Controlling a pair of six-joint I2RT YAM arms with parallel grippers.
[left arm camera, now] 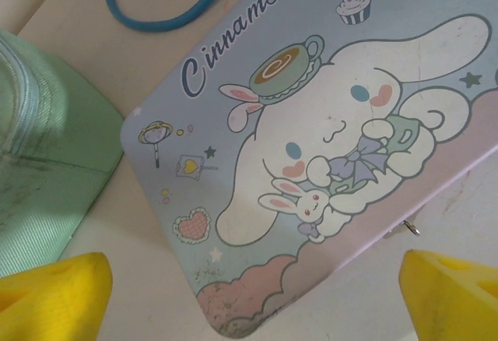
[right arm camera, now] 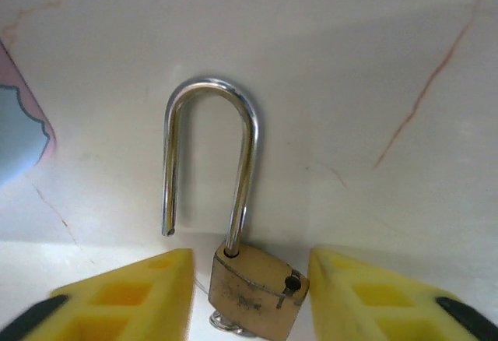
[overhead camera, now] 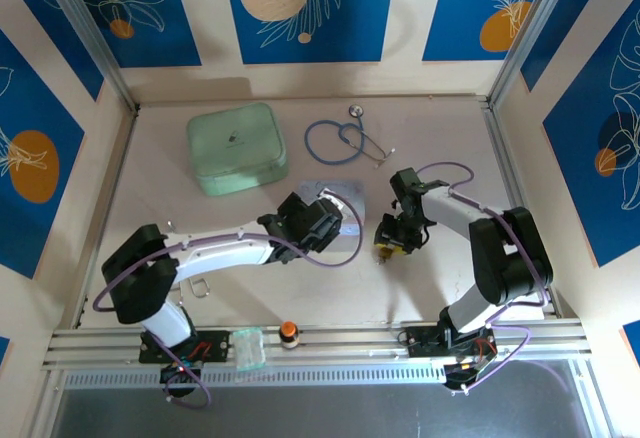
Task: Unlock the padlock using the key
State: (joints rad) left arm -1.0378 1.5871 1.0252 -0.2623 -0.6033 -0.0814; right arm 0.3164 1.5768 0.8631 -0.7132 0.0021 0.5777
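The padlock [right arm camera: 253, 290] sits right between the fingers of the right gripper [right arm camera: 249, 279], which stand parted with a slim gap on each side of the brass body, gripping nothing. Its long axis runs straight ahead of the gripper: the shackle [right arm camera: 210, 92] reaches forward with one leg out of the body, so it looks unlocked. A silver bit at the body's near end is probably the key [right arm camera: 224, 324]; I can't be sure. The left gripper [left arm camera: 249, 279], spread wide, hovers over the cartoon tin [left arm camera: 311, 162], farther from the lock.

"Cinnamoro" in dark script, on pale blue tin [left arm camera: 257, 115]
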